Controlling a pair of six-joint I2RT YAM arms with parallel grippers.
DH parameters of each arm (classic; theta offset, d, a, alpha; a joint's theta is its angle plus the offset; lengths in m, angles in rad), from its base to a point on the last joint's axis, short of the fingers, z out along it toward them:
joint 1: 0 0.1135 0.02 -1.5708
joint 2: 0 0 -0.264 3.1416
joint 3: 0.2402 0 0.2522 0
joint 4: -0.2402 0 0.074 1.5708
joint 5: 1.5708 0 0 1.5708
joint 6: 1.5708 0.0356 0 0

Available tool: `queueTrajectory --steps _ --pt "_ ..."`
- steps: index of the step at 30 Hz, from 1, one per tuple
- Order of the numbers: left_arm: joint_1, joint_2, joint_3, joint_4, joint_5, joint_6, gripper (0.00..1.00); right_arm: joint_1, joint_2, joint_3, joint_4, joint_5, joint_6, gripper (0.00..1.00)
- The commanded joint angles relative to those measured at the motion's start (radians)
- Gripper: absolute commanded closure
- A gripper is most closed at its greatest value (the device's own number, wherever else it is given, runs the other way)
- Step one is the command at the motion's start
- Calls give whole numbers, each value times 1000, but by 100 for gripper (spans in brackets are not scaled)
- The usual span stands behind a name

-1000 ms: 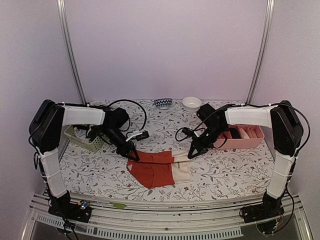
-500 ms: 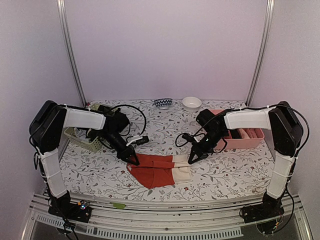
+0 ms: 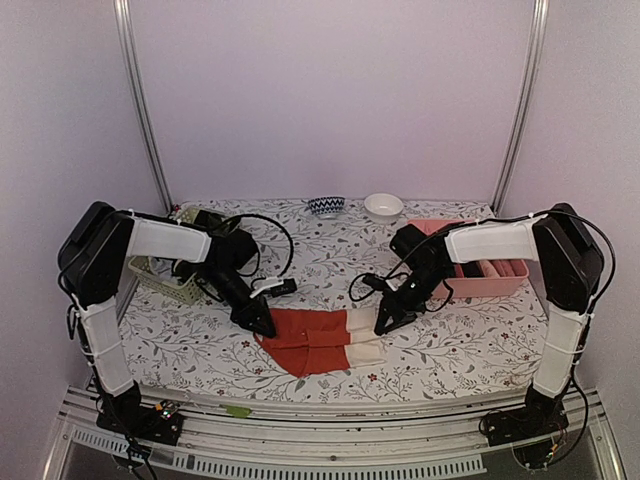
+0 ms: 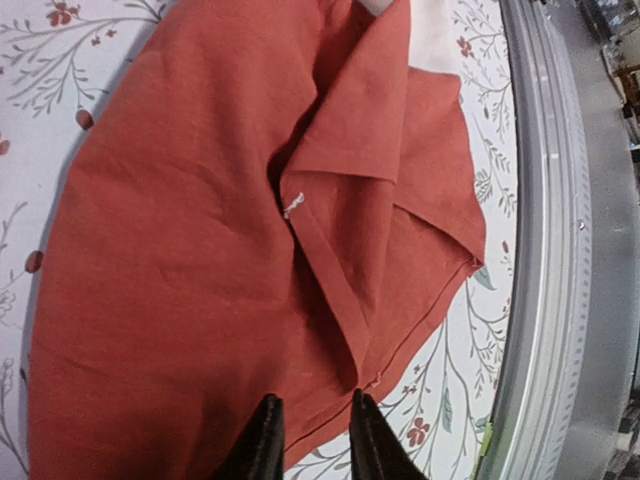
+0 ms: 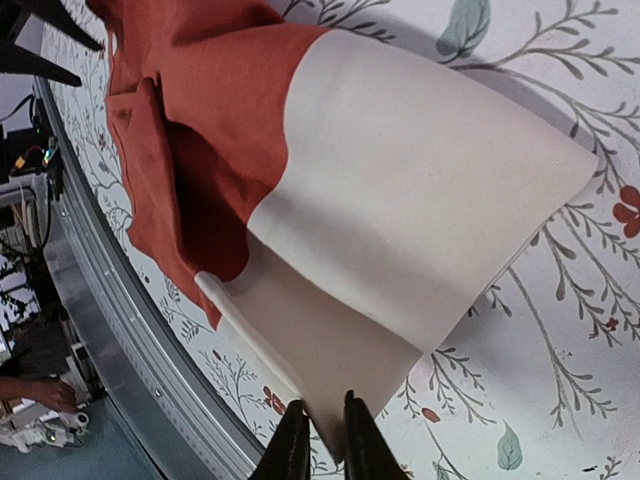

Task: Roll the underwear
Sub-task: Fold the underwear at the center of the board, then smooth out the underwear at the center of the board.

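The red-orange and cream underwear (image 3: 320, 342) lies in loose folds on the flowered tabletop (image 3: 470, 340) near its front edge, between the two arms, with the left fingers (image 4: 262, 450) slightly spread at its red hem and the right fingers (image 5: 290, 450) narrowly spread at its cream end, neither visibly pinching cloth.

**user1:** so how are we posed rn?
**user2:** our left arm (image 3: 165, 238) and right arm (image 3: 490, 240) both reach inward, wrists tipped down. Our left gripper (image 4: 312, 412) has its jaws slightly apart.
**user1:** and our right gripper (image 5: 322, 415)?
**user2:** narrow gap only, can't tell if we're pinching tbh
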Motion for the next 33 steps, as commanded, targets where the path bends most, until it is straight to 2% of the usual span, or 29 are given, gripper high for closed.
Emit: queueTrajectory --steps 1,4,10,17,21,27,33 --pt "-1 -78 -1 -52 57 97 71 7 -16 -19 -16 -55 -18 78" --pt "3 -95 23 -59 91 116 64 7 -45 -18 -22 -64 -17 74" --pt "-28 -56 64 28 72 37 60 5 -33 -12 32 -51 47 74" --pt "-87 29 136 99 96 -24 58 5 13 -36 94 -44 122 80" --pt "-111 114 172 106 105 -41 57 5 18 -76 117 -55 140 80" --pt "-138 160 178 99 140 -34 56 7 11 -117 150 -80 173 80" --pt "-152 136 136 78 163 18 61 12 -3 -145 156 -105 177 80"
